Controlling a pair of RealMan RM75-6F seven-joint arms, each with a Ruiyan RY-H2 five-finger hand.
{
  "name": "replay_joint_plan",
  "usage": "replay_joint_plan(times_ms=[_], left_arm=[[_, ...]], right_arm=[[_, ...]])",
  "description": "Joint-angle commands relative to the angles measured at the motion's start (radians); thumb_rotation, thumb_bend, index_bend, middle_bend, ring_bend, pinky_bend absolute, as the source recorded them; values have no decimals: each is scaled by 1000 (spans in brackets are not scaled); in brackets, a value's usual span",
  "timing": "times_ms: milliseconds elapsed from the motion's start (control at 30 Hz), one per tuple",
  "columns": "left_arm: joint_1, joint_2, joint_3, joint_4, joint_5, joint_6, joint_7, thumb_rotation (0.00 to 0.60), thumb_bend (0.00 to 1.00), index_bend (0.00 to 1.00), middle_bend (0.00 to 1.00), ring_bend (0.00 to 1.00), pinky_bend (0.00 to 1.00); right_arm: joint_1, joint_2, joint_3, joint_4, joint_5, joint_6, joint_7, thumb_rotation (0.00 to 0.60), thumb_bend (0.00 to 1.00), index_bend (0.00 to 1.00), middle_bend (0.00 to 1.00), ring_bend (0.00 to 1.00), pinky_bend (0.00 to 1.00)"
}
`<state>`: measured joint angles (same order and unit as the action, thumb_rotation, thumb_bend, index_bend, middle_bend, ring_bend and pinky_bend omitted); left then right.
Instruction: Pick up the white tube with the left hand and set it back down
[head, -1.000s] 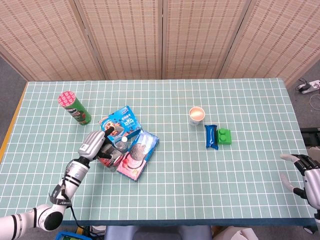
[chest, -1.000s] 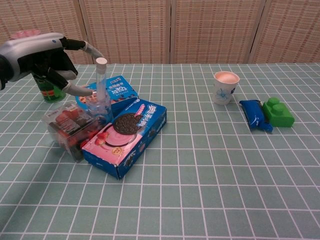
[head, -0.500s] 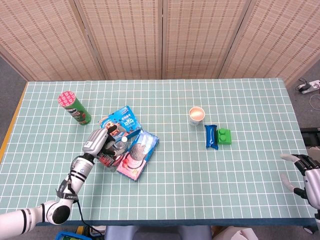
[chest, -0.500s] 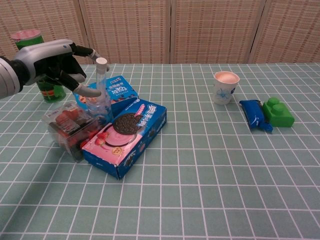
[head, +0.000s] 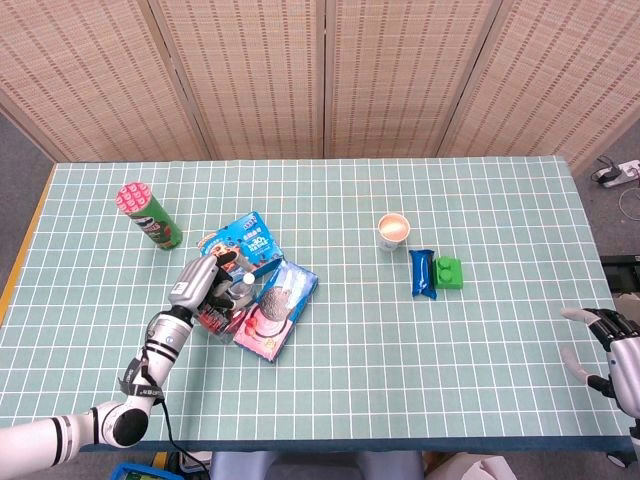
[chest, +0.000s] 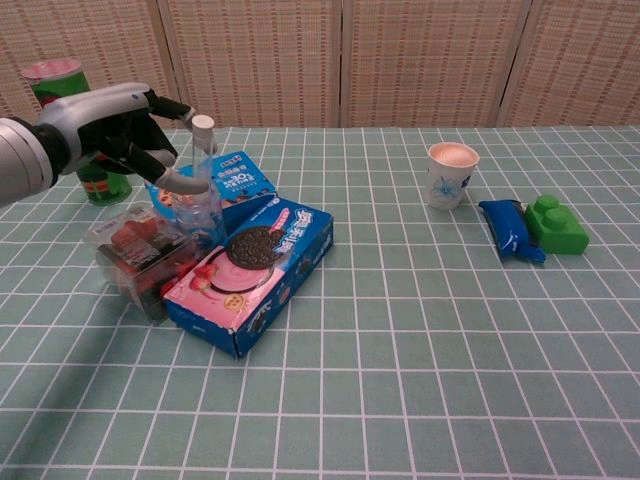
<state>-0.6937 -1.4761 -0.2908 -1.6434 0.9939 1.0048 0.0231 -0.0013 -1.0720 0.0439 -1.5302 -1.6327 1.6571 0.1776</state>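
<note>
Left hand (chest: 120, 130) spread beside the upright white tube (chest: 203, 170), fingertips touching it without a full grasp; right hand (head: 612, 350) rests empty, fingers apart, at the bench (head: 480, 330) edge.

1. The head view looks steeply down from high above the near edge, taking in the whole checked table (head: 330, 330) and the woven screens (head: 330, 75) behind.
2. The chest view sits low and close, facing across the tabletop toward those screens.
3. Both share the cookie box (head: 277, 308) (chest: 252, 275), paper cup (head: 393, 231) (chest: 451, 173) and green block (head: 449, 273) (chest: 556, 224).
</note>
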Motion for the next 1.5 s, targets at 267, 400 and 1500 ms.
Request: replay_joint_plan(times_ms=[267, 400, 1500], left_arm=[[-10, -23, -13, 5, -36, 20, 26, 600, 105, 573, 1000, 1000, 1000], [-9, -35, -15, 11, -33, 30, 24, 600, 107, 601, 1000, 1000, 1000], [-20, -49, -33, 27, -64, -21, -28, 600, 326, 681, 1000, 1000, 1000]], right_arm=[[1, 1, 0, 1, 1, -3, 3, 600, 293, 332, 387, 320, 481], [0, 1, 0, 1, 1, -1, 5, 600, 292, 332, 387, 320, 481], [1, 2, 2, 6, 5, -2, 18, 600, 293, 332, 387, 320, 481]])
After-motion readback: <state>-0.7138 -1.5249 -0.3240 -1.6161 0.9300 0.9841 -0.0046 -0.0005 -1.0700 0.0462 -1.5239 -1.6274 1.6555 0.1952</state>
